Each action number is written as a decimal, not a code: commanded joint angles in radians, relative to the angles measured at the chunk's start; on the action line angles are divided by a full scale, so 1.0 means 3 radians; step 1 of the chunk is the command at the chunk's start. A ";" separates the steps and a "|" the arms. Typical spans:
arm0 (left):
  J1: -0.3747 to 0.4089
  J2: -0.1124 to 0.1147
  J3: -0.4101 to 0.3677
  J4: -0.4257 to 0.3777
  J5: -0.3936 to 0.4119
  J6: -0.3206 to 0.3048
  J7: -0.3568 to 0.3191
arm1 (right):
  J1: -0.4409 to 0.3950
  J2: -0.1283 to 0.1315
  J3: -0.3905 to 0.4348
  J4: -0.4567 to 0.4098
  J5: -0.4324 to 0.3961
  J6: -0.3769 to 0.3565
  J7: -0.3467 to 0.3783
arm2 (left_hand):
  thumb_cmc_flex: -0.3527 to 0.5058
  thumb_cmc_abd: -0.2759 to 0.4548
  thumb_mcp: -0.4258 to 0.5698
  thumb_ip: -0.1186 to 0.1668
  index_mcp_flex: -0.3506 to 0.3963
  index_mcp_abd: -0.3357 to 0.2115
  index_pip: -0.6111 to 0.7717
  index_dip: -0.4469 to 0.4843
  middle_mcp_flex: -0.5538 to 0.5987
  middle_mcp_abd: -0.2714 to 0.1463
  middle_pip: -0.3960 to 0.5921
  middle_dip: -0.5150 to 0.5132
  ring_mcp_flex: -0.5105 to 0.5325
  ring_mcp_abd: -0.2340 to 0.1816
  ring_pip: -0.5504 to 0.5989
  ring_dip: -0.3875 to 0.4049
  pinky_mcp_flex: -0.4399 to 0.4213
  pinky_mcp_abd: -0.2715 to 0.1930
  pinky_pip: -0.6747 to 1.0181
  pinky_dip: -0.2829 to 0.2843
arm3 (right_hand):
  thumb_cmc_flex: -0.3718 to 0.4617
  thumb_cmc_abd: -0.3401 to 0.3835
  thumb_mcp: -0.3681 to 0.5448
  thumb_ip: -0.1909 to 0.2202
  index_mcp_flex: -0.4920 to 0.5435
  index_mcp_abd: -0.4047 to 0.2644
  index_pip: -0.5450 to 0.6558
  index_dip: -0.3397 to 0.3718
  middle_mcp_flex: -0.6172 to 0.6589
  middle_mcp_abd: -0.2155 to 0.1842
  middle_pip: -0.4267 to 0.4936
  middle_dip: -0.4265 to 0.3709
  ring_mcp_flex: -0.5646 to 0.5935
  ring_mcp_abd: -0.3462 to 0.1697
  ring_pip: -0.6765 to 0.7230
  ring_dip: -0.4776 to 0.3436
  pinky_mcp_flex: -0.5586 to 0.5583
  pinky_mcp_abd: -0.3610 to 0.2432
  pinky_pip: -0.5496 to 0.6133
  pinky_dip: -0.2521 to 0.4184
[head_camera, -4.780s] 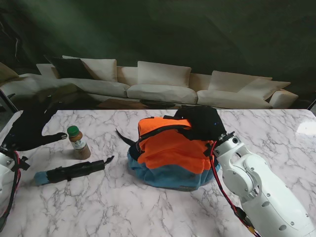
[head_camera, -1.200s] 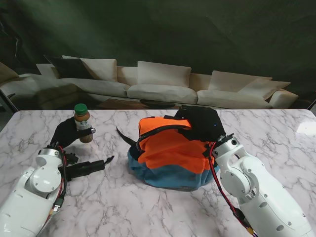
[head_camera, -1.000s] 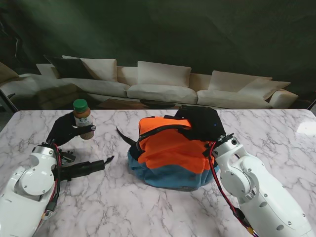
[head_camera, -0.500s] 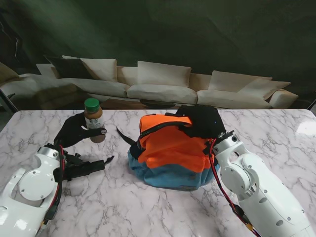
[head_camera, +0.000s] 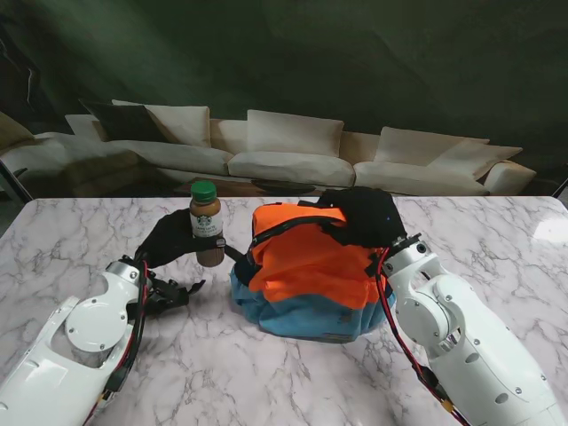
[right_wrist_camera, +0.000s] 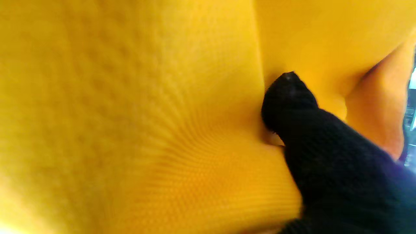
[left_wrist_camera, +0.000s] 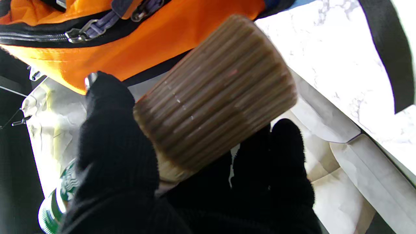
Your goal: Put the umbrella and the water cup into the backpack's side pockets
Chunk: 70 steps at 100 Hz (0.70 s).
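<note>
Left hand point(head_camera: 169, 244) fingers point(left_wrist_camera: 113, 136) wrapped around water cup point(head_camera: 207, 224), upright, lifted off bench point(head_camera: 266, 373), just left of backpack point(head_camera: 306, 275). Right hand point(head_camera: 364, 217) pressed on backpack top; grip cannot tell. Umbrella point(head_camera: 169, 297) near left forearm.

Glossy white rounded arm shells, left arm point(head_camera: 84, 333) and right arm point(head_camera: 461, 333), with round joint caps. Black knit gloves over left hand point(head_camera: 169, 244) and right hand point(head_camera: 366, 217). Red and black cables point(head_camera: 399, 342) along the wrists.
</note>
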 commanded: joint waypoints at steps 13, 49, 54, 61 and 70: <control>-0.0097 -0.0052 0.0128 0.0008 -0.0098 0.0036 -0.0024 | -0.0059 0.0002 0.0005 0.0016 -0.0023 0.0002 0.0019 | 0.0757 0.0565 0.0442 0.0110 0.0284 -0.0558 0.0220 0.0063 0.0167 -0.0172 0.0183 0.0007 0.0198 0.0014 0.0328 0.0123 0.0047 -0.0062 0.0191 0.0067 | 0.0445 0.0386 0.0324 0.0155 0.0284 -0.0627 0.0440 0.0176 0.0014 -0.0128 0.0010 0.0004 0.0195 -0.0112 0.0098 0.0095 -0.0002 -0.0091 0.0001 0.0051; -0.0176 -0.0065 0.0261 0.0041 -0.0194 0.0065 -0.0035 | -0.0063 0.0006 -0.0003 -0.0002 -0.0040 0.0006 0.0029 | 0.0760 0.0565 0.0442 0.0111 0.0283 -0.0554 0.0220 0.0060 0.0168 -0.0175 0.0192 0.0002 0.0200 0.0004 0.0303 0.0124 0.0047 -0.0082 0.0177 0.0056 | 0.0444 0.0389 0.0323 0.0155 0.0278 -0.0628 0.0437 0.0178 0.0014 -0.0134 0.0010 0.0003 0.0195 -0.0116 0.0097 0.0094 -0.0002 -0.0091 0.0001 0.0052; -0.0182 -0.0067 0.0276 0.0052 -0.0201 0.0067 -0.0035 | -0.0063 0.0007 -0.0002 0.0000 -0.0045 0.0007 0.0029 | 0.0758 0.0566 0.0441 0.0111 0.0283 -0.0562 0.0220 0.0061 0.0167 -0.0174 0.0191 0.0001 0.0195 0.0001 0.0299 0.0123 0.0046 -0.0082 0.0176 0.0055 | 0.0443 0.0387 0.0322 0.0155 0.0276 -0.0628 0.0436 0.0178 0.0013 -0.0131 0.0009 0.0003 0.0195 -0.0114 0.0097 0.0095 -0.0002 -0.0091 0.0001 0.0052; -0.0193 -0.0070 0.0298 0.0067 -0.0224 0.0075 -0.0038 | -0.0061 0.0007 -0.0001 0.0005 -0.0049 0.0012 0.0029 | 0.0754 0.0571 0.0440 0.0110 0.0279 -0.0564 0.0218 0.0060 0.0162 -0.0171 0.0190 -0.0001 0.0194 0.0000 0.0296 0.0124 0.0037 -0.0080 0.0169 0.0052 | 0.0447 0.0386 0.0325 0.0156 0.0277 -0.0630 0.0435 0.0178 0.0015 -0.0130 0.0010 0.0004 0.0195 -0.0113 0.0097 0.0094 -0.0002 -0.0091 0.0001 0.0052; -0.0210 -0.0076 0.0330 0.0075 -0.0262 0.0115 -0.0042 | -0.0061 0.0005 -0.0002 0.0003 -0.0043 0.0025 0.0025 | 0.0732 0.0581 0.0443 0.0117 0.0272 -0.0591 0.0220 0.0070 0.0205 -0.0322 0.0143 0.0009 0.0156 0.0001 0.0253 0.0112 -0.0019 -0.0054 0.0126 0.0038 | 0.0447 0.0387 0.0325 0.0156 0.0278 -0.0626 0.0436 0.0179 0.0013 -0.0129 0.0009 0.0003 0.0195 -0.0113 0.0097 0.0094 -0.0002 -0.0091 0.0001 0.0052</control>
